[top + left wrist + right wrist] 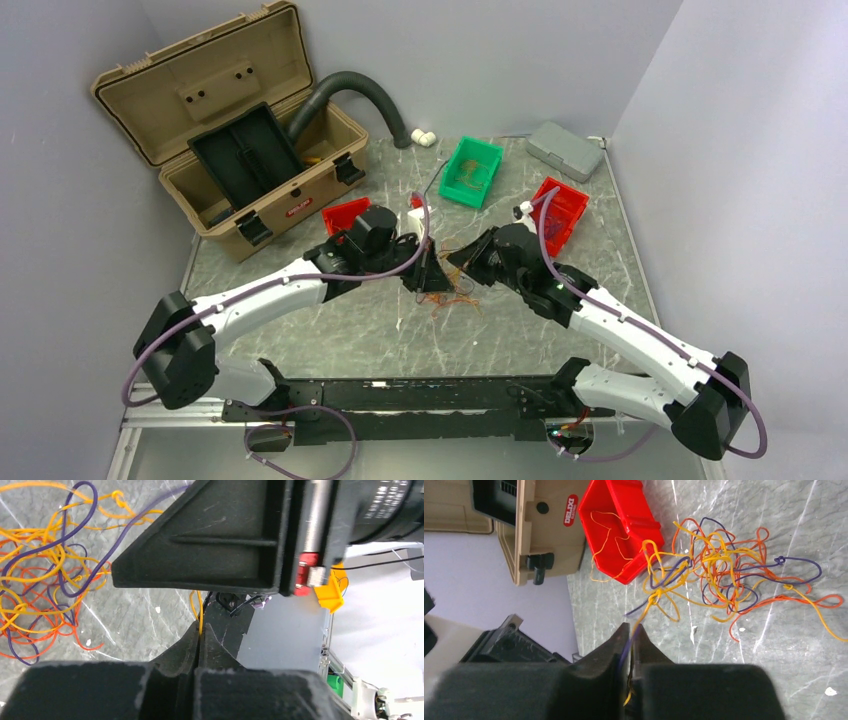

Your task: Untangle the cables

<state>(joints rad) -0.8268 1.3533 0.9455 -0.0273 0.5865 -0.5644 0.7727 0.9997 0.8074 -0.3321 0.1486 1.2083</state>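
Note:
The cables [455, 292] are a loose tangle of orange, yellow, red and purple thin wires on the marble table between the two grippers. In the left wrist view the tangle [45, 565] lies at the upper left. My left gripper [201, 630] is shut on a single yellow cable [200, 607] that runs up from its tips. In the right wrist view the tangle [724, 575] spreads ahead on the table. My right gripper [631, 632] is shut on a purple and a yellow strand that lead to a knot [654, 597]. In the top view the left gripper [432, 275] and the right gripper [462, 258] are close together.
An open tan toolbox [230, 130] stands at the back left with a dark corrugated hose [360, 95] arching out of it. A red bin [345, 215] holding a thin yellow wire sits by the left gripper. A green bin [472, 170], another red bin [560, 212] and a grey box [565, 150] are at the back right.

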